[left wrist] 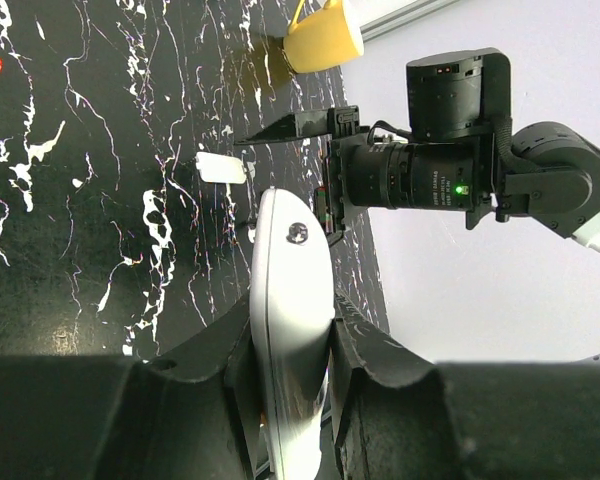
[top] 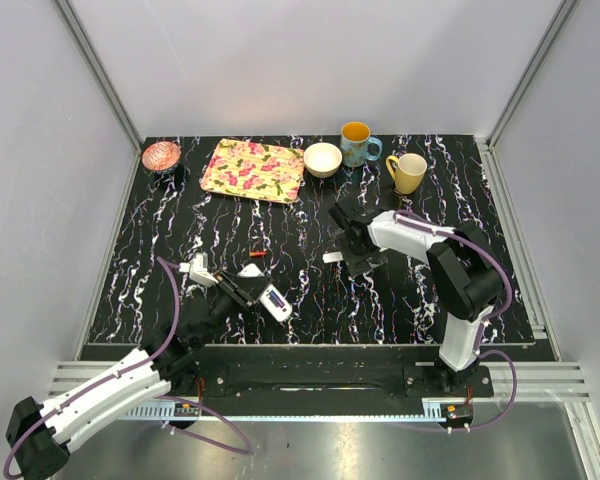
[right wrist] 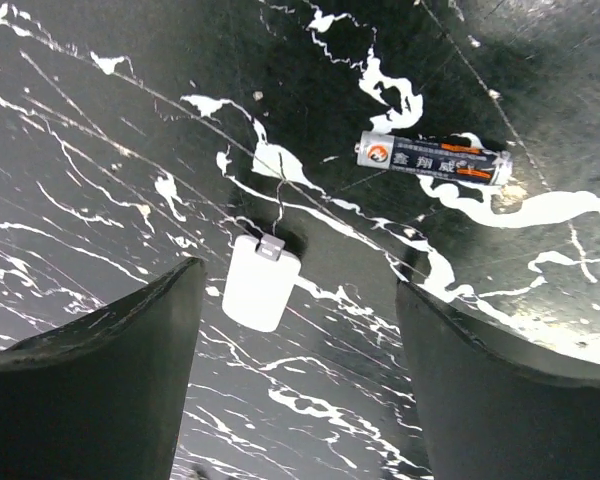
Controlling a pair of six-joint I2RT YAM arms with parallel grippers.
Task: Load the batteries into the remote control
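1 low left hand (left wrist: 292, 310) around remote control (left wrist: 290, 250)

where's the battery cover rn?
The cover lies flat on the black table, centre of the top view, at the right gripper's tips. In the right wrist view it sits between the open fingers, a battery lying apart beyond it.

White remote control (top: 275, 302), black white-veined table (top: 380, 300)

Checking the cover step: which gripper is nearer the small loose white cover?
Right. The right gripper is open with the cover between its fingers; the left gripper sits apart from it, shut on the remote control.
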